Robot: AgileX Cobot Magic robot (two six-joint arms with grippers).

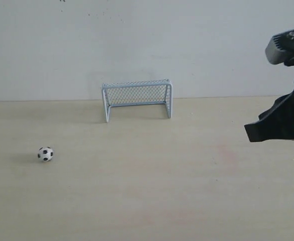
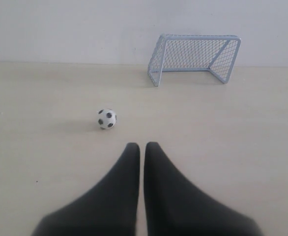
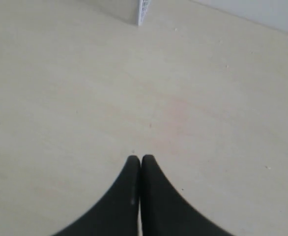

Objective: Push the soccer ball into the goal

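Observation:
The soccer ball (image 1: 45, 154) is tiny, white with black patches, and rests on the pale wooden table at the left. The goal (image 1: 137, 98), pale blue-white frame with grey mesh, stands at the back middle against the wall, its mouth facing the front. In the left wrist view the ball (image 2: 106, 118) lies a short way beyond my left gripper (image 2: 142, 145), slightly to one side, with the goal (image 2: 195, 57) farther off. That gripper is shut and holds nothing; it is out of the exterior view. My right gripper (image 3: 140, 158) is shut and empty, hovering at the right (image 1: 280, 118).
The pale wooden table (image 1: 147, 201) runs back to a plain white wall (image 1: 137, 40). One corner of the goal frame (image 3: 143, 12) shows at the edge of the right wrist view. A faint reddish stain (image 1: 226, 152) marks the table right of centre.

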